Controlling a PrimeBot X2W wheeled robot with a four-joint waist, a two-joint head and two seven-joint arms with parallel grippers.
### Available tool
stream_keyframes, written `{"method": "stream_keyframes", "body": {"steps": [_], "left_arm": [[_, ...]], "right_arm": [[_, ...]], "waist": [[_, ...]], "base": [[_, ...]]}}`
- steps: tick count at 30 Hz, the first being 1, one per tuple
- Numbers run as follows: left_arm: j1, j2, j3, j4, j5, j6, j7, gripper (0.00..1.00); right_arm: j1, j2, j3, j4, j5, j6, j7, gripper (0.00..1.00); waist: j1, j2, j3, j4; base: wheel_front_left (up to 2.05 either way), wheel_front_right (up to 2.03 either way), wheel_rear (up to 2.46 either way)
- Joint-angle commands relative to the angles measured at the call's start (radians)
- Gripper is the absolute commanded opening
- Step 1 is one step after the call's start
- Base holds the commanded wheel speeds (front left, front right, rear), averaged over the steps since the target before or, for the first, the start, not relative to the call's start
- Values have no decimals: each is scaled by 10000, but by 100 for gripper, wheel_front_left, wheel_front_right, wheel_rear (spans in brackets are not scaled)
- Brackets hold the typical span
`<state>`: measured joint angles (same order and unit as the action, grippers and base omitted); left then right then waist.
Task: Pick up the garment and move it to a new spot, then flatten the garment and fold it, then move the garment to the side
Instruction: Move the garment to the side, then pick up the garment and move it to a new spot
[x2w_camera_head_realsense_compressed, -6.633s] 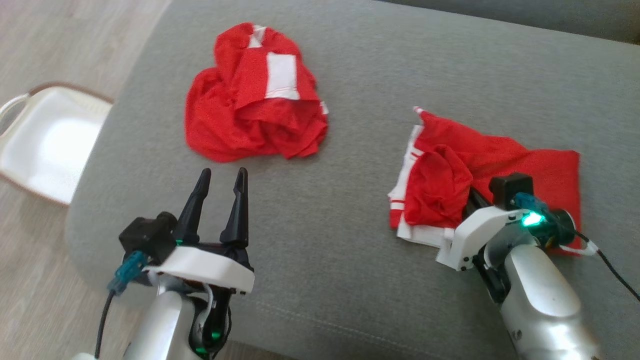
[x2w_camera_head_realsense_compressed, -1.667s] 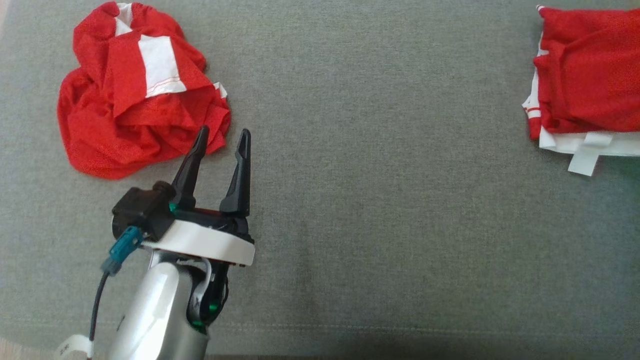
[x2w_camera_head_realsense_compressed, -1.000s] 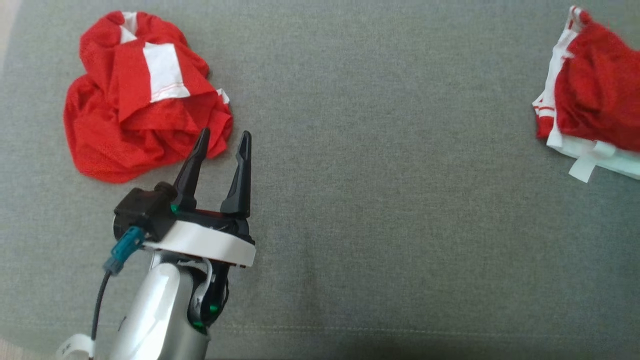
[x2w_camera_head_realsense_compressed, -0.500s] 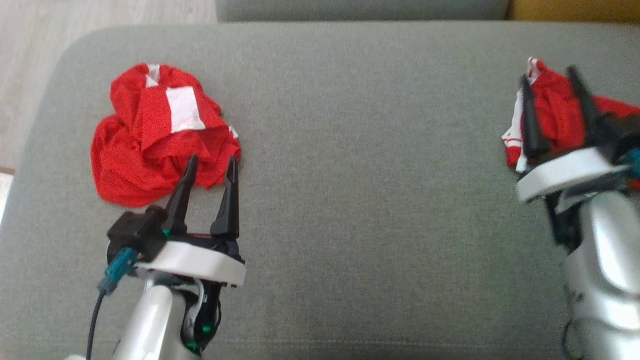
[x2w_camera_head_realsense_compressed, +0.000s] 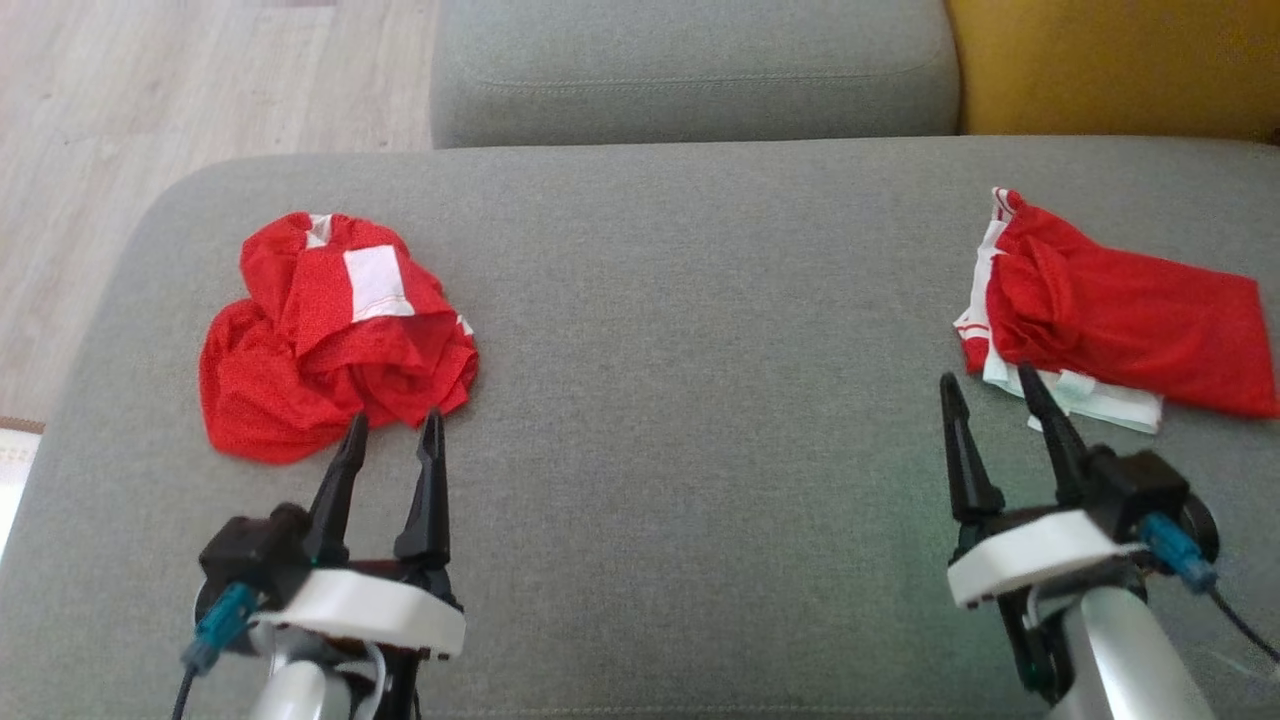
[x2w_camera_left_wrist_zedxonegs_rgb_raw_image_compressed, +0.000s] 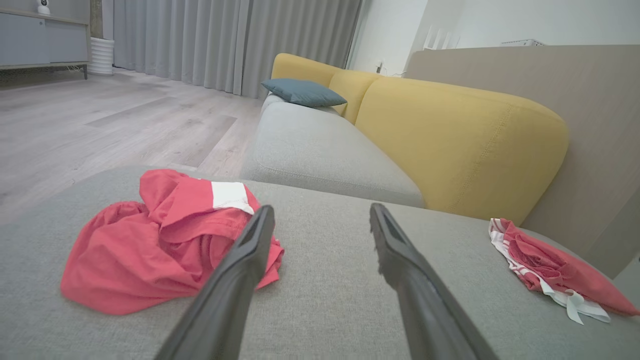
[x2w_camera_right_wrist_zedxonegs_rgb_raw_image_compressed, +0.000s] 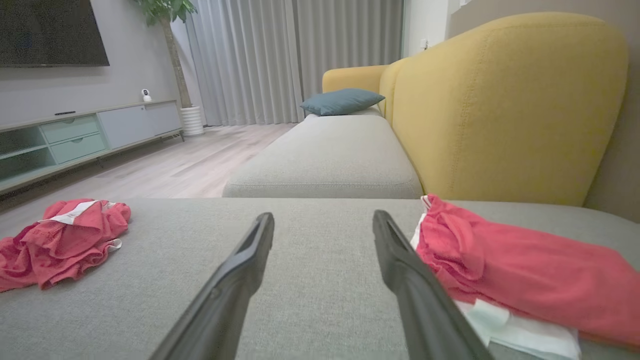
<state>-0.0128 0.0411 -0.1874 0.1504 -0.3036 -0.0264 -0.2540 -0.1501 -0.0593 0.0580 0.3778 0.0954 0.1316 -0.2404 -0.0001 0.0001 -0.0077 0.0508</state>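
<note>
left claw (x2w_camera_head_realsense_compressed: 395, 418): apart, empty | right claw (x2w_camera_head_realsense_compressed: 985, 376): apart, empty | crumpled garment (x2w_camera_head_realsense_compressed: 330, 335): just ahead of left claw | risk: pinching one thin layer, garment could slip out

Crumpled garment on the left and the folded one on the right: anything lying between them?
Nothing: the head view shows bare grey cushion between the crumpled garment and the folded garment.
</note>
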Motion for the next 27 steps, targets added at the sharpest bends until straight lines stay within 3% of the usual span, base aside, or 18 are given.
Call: {"method": "stream_keyframes", "body": {"steps": [1,8,27], "left_arm": [[-314,91,343,-379,-45,41,-78,100],[58,91,433,-469,-83,50,-78,100],[113,91,314,-616,-33,-19,-78,100]], "right_arm": [[-220,75,251,-414,-26,-9,-153,100],[425,88,285,-862,545,-9,-208,100],[644,90,245,-1228,799,-9,-213,100]], "waist": [[1,-1,-33,-24],[1,-1,-180,-44],[1,-1,-168,-239]], "base": [[0,0,0],[0,0,0],[0,0,0]]}}
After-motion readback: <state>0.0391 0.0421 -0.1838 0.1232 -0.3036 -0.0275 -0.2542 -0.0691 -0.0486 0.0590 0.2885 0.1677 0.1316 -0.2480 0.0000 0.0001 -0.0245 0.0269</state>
